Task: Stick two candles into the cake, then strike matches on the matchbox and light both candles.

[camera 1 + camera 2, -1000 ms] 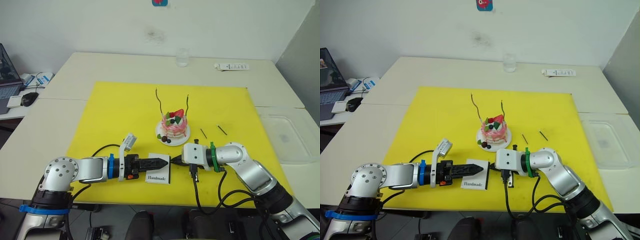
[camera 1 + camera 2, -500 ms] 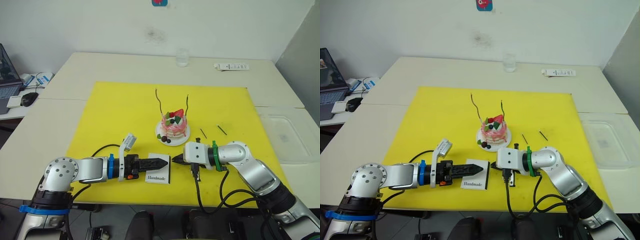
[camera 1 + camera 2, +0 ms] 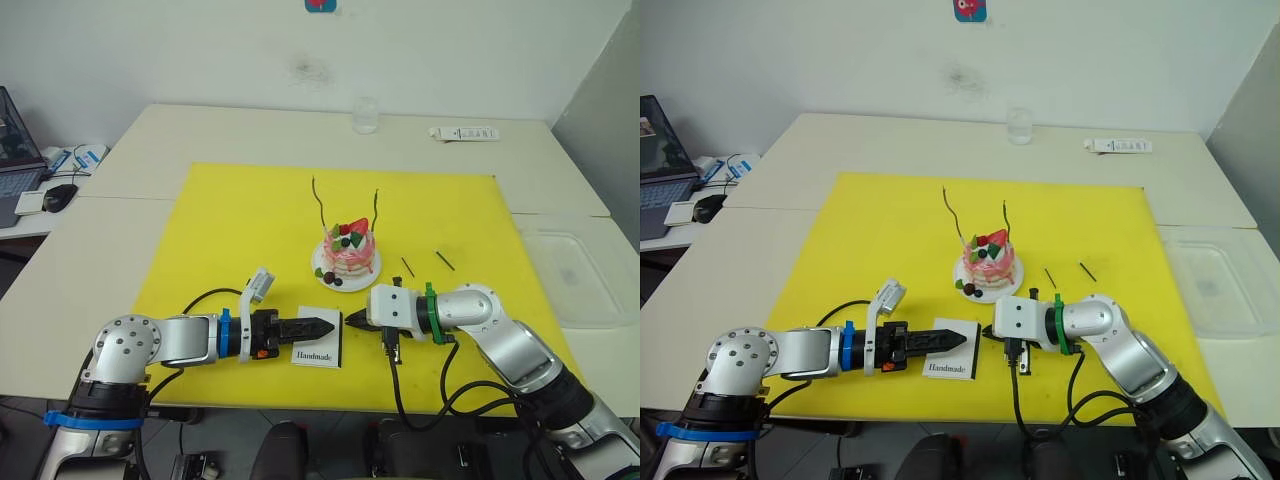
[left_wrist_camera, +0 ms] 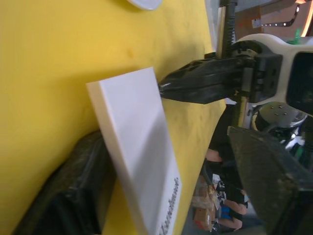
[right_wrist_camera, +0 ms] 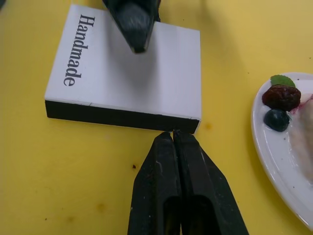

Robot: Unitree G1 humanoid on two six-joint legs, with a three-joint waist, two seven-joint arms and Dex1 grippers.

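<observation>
The pink cake [image 3: 347, 255] sits on its white plate [image 3: 322, 270] in the middle of the yellow mat. Two thin wavy candles [image 3: 317, 205] [image 3: 377, 212] stand up from it. The white "Handmade" matchbox [image 3: 317, 352] lies flat near the mat's front edge. My left gripper [image 3: 332, 324] is open, its fingers one above and one below the matchbox's left part [image 4: 142, 147]. My right gripper [image 5: 173, 134] is shut, empty, its tip against the box's dark side edge. Two short dark matches [image 3: 406, 266] [image 3: 443, 259] lie right of the cake.
The yellow mat [image 3: 240, 230] covers the near table. A glass [image 3: 365, 115] and a white remote [image 3: 463, 133] stand at the back. A clear plastic tray [image 3: 580, 275] lies at the right; a mouse [image 3: 60, 195] at the far left.
The right gripper has hardly moved at the matchbox's edge. The left gripper and the matchbox stay where they were.
</observation>
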